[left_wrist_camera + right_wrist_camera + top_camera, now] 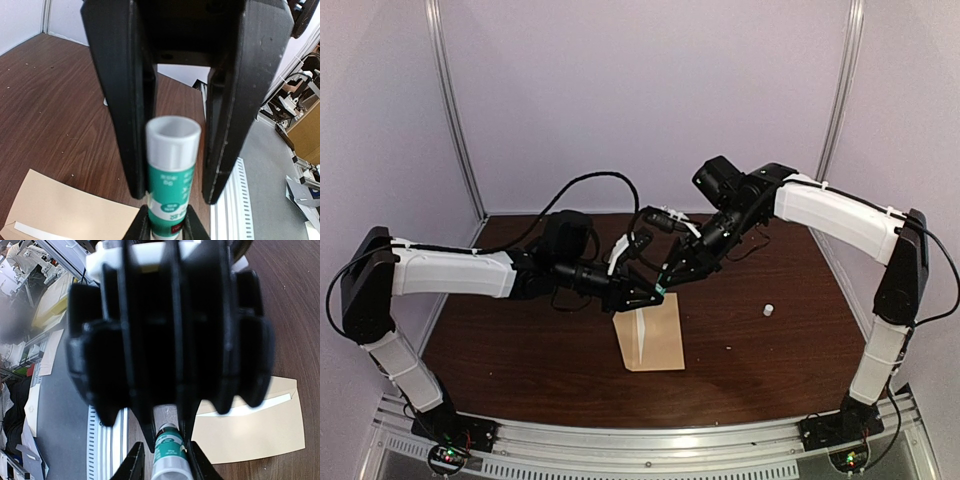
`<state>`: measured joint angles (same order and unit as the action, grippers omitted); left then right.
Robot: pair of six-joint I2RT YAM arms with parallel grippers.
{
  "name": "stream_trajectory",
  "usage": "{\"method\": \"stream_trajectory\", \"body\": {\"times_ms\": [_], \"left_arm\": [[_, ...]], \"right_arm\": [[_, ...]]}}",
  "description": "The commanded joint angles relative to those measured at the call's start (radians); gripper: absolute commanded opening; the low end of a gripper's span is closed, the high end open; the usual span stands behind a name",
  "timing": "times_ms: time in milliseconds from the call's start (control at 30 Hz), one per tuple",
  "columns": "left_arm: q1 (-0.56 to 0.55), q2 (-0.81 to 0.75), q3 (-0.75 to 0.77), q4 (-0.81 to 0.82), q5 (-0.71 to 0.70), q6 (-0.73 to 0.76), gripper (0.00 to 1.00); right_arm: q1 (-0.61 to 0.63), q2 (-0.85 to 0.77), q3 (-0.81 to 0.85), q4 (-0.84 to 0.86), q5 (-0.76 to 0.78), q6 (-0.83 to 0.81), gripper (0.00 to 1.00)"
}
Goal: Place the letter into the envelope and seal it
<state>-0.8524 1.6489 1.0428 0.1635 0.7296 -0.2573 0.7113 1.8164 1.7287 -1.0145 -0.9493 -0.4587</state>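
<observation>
Tan kraft envelope [660, 340] lies flat near the middle of the bench [520, 330], a bit toward the near edge and right under both hands. That vertical relation is what we think the next move turns on. The glue stick [172, 175] hangs above it w/ its long axis running from one hand to the other, approx. level and not yet pointed down at the paper. Neither arm is clearly nearer, since the tips meet over the envelope's far edge.

The left hand [648, 296] is narrow and clamps the green-labelled barrel, its white end facing that wrist cam. The right hand [670, 280] has its fingers open around the other end. We read that as not yet a grip.

The envelope looks plain, uncreased and not stuck down. A pale strip [250, 407] runs along one edge, far-to-near in the top view. It is prob. the letter showing at the mouth, but we can't tell it from the flap's lining, and we see no separate cream sheet anywhere on the bench.

A small white cylinder [769, 310] stands apart toward the right edge, poss. the cap.
</observation>
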Motion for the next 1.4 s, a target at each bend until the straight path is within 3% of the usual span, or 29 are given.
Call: {"method": "stream_trajectory", "body": {"times_ms": [0,200,567,633,800,1033,1233,1367], "left_arm": [[0.003,0.006,0.028,0.055,0.014,-0.008,0.13],[0.003,0.004,0.026,0.059,0.013,-0.009,0.12],[0.003,0.004,0.022,0.063,0.009,-0.011,0.13],[0.003,0.006,0.022,0.059,0.002,-0.009,0.16],[0.003,0.008,0.027,0.009,-0.054,0.023,0.3],[0.007,0.006,0.031,-0.031,-0.154,0.057,0.36],[0.061,0.07,0.139,-0.148,-0.275,0.016,0.35],[0.075,0.143,0.262,-0.27,-0.323,-0.015,0.25]], "right_arm": [[0.007,-0.011,-0.013,0.018,-0.011,0.012,0.29],[0.008,-0.014,-0.026,0.026,-0.007,0.014,0.27],[0.007,-0.017,-0.027,0.03,-0.005,0.011,0.04],[0.005,-0.017,-0.02,0.027,-0.004,0.009,0.02],[-0.045,-0.019,0.018,0.014,-0.002,0.0,0.0],[-0.131,-0.076,-0.014,0.055,0.055,-0.016,0.0],[-0.14,-0.176,-0.144,0.176,0.159,-0.004,0.0],[-0.135,-0.234,-0.223,0.256,0.219,0.007,0.0]]}}
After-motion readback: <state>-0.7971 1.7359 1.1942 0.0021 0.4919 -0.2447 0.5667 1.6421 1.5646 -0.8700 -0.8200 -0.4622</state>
